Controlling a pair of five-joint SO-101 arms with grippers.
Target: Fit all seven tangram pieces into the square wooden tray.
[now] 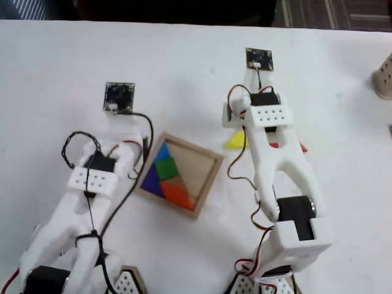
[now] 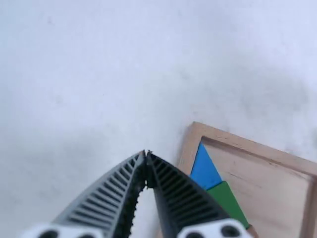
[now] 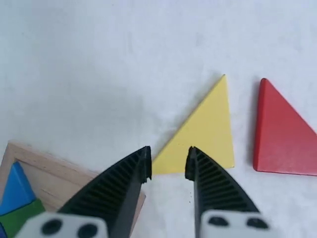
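Note:
The square wooden tray [image 1: 211,176] lies tilted between the two arms and holds blue, green, purple, brown and orange pieces along its left half. A yellow triangle [image 3: 205,130] and a red triangle [image 3: 281,133] lie flat on the white table beyond the tray's right corner. My right gripper [image 3: 167,165] is open, its tips just past the yellow triangle's lower edge. My left gripper [image 2: 146,153] is shut on nothing, hovering beside the tray's left rim [image 2: 189,146] near the blue piece [image 2: 205,166]. From above, the yellow triangle [image 1: 235,141] peeks out beside the right arm.
Two small black circuit boards [image 1: 119,96] [image 1: 259,59] are mounted on the arms' wrists, with cables trailing. A pale perforated object [image 1: 384,75] stands at the far right edge. The tray's right half [image 1: 195,168] is bare wood.

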